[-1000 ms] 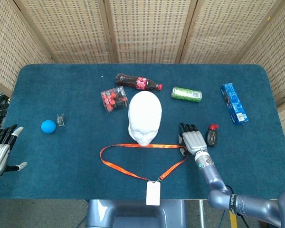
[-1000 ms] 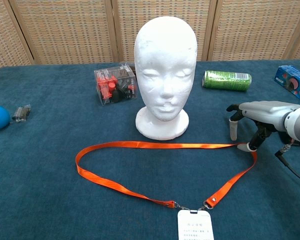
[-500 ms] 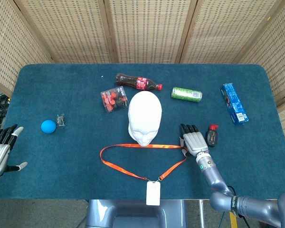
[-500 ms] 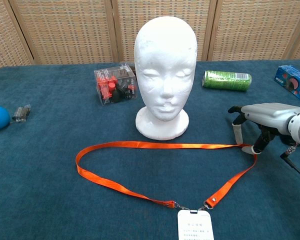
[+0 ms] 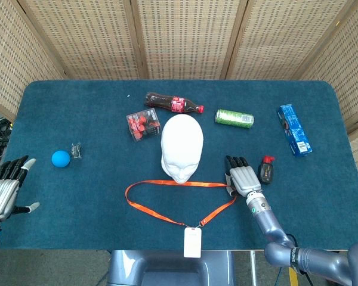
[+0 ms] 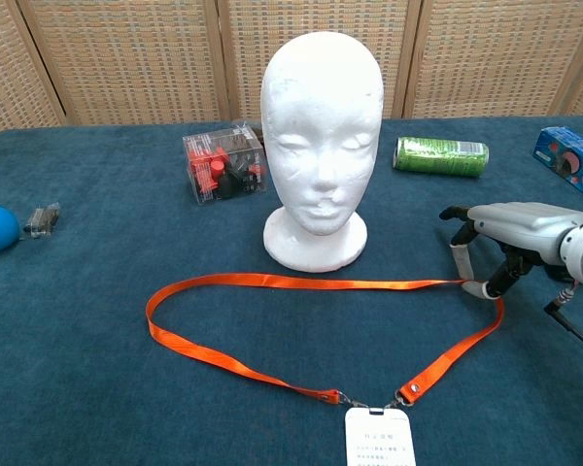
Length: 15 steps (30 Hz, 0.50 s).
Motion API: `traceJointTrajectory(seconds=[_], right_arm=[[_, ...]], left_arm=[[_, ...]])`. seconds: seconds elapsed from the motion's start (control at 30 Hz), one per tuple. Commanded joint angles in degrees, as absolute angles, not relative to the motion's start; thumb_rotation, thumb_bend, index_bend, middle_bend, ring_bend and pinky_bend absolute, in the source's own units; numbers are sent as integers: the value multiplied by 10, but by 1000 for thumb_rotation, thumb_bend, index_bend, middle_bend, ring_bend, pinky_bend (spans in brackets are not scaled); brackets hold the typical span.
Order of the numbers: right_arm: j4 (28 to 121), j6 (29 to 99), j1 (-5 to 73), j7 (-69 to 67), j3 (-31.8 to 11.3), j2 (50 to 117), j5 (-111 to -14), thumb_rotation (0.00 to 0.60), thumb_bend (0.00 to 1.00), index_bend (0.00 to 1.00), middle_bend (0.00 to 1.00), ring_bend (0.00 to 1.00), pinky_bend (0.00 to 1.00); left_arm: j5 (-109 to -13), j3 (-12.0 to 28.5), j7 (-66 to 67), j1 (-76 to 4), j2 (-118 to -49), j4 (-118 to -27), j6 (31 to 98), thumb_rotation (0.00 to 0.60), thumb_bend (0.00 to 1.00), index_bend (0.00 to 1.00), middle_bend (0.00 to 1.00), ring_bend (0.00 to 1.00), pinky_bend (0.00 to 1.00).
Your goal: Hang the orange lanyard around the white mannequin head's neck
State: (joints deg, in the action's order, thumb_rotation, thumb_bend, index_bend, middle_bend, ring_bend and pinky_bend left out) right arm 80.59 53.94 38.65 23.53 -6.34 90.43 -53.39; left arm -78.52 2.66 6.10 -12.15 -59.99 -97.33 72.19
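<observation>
The white mannequin head stands upright at mid-table, facing me. In front of its base, the orange lanyard lies flat in a wide loop. The lanyard's white badge sits at the near table edge. My right hand is palm down at the loop's right bend, with its fingertips and thumb touching the strap from either side with a small gap. My left hand hovers open off the table's left edge, seen only in the head view.
Behind the head are a clear box of red pieces, a cola bottle and a green can. A small red-capped dark item lies beside my right hand. A blue box, a blue ball and a small clip lie further off.
My right thumb and fingertips have drawn closer together at the strap's right bend, nudging it slightly toward me. My left hand has moved a little.
</observation>
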Motion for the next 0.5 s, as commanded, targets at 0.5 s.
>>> traceJointTrajectory(seconds=[0.5], right_arm=[[869, 549, 363, 182, -60, 859, -593, 600, 627, 707, 23, 0, 0]], left_arm=[[-679, 106, 171, -330, -780, -907, 515, 600, 135, 275, 0, 0, 0]])
